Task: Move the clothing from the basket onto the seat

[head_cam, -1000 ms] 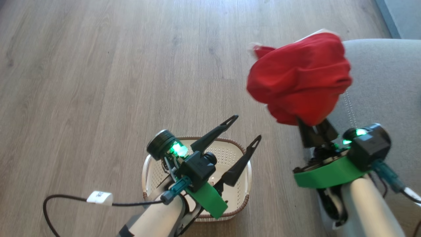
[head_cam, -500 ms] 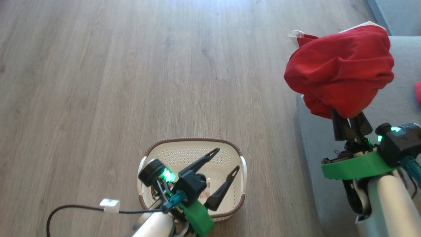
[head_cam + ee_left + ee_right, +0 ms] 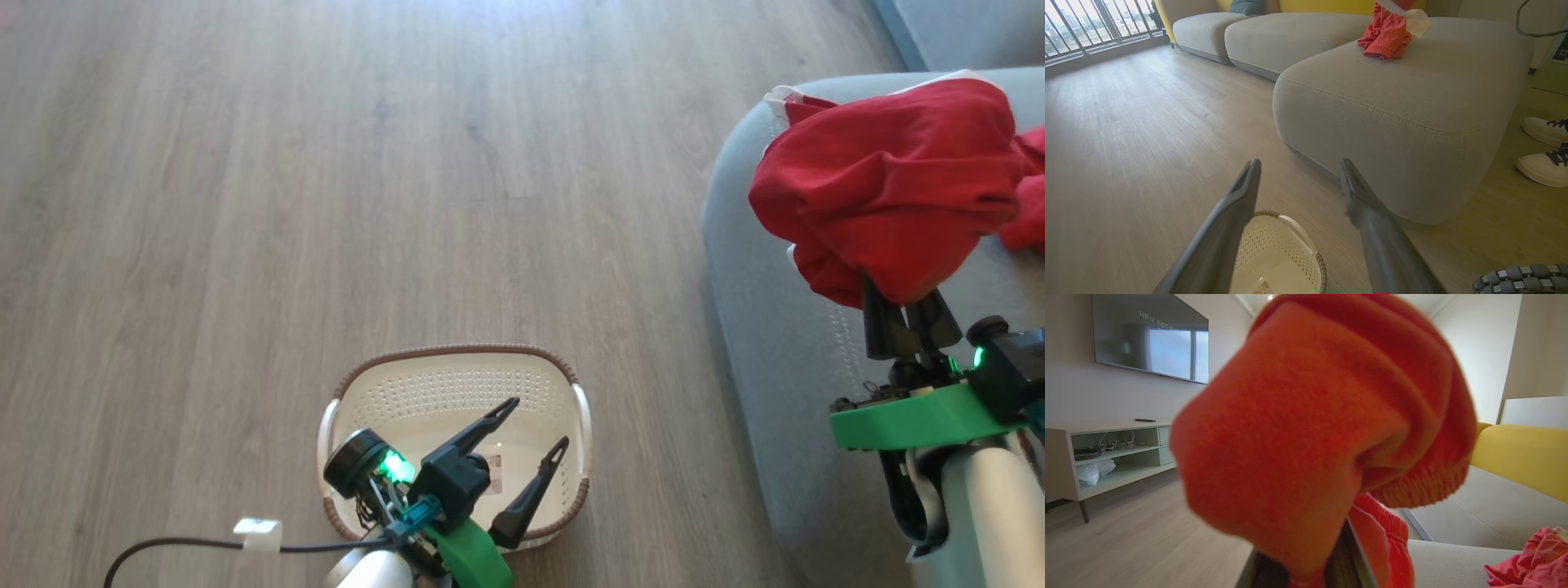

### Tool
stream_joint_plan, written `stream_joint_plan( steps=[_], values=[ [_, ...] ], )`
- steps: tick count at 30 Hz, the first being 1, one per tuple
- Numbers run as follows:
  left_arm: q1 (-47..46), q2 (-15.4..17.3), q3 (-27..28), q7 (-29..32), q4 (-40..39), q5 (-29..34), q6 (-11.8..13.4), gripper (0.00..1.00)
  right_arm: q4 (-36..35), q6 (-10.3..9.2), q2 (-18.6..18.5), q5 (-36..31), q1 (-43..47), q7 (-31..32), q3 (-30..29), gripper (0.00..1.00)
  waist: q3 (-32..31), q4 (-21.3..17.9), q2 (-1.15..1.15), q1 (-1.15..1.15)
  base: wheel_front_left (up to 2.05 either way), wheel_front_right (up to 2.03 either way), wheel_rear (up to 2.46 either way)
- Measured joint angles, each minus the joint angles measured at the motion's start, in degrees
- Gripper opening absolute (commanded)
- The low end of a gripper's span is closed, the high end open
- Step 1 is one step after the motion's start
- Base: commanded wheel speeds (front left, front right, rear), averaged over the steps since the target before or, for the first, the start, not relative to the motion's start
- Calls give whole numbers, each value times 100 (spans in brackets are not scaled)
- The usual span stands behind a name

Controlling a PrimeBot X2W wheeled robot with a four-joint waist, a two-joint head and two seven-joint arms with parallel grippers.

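My right gripper (image 3: 900,304) is shut on a bunched piece of red clothing (image 3: 886,184) with a white edge, held up above the grey seat (image 3: 763,327). Close up in the right wrist view, that clothing (image 3: 1323,428) covers the right gripper (image 3: 1306,577). A second red garment (image 3: 1030,204) lies on the seat (image 3: 1392,102), also seen as a red heap (image 3: 1386,36) in the left wrist view. The cream basket (image 3: 457,353) stands on the floor with only a label on its bottom. My left gripper (image 3: 536,423) hangs open over the basket (image 3: 1274,249), holding nothing.
Wood floor (image 3: 326,163) surrounds the basket. Two white shoes (image 3: 1541,167) stand on the floor beside the seat. More grey cushions (image 3: 1290,36) and a yellow backrest (image 3: 1523,457) lie beyond. A TV console (image 3: 1106,453) stands against the far wall.
The head view has shifted. My right gripper has carried the red clothing from the seat's edge to above the seat. The left gripper has lowered over the basket, still open.
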Motion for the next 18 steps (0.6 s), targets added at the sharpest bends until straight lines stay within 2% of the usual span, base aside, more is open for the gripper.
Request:
stream_joint_plan(
  steps=[7,18],
  values=[
    [-1,-14,108,0,-124,16,-7,100,-44,0,4,-54,3,-1,-136,0,85,-311,0,0,0,0,0],
    [-38,-36,4,0,-290,111,-49,100,-200,0,129,-165,13,-1,-491,0,338,-1093,0,0,0,0,0]
  ],
)
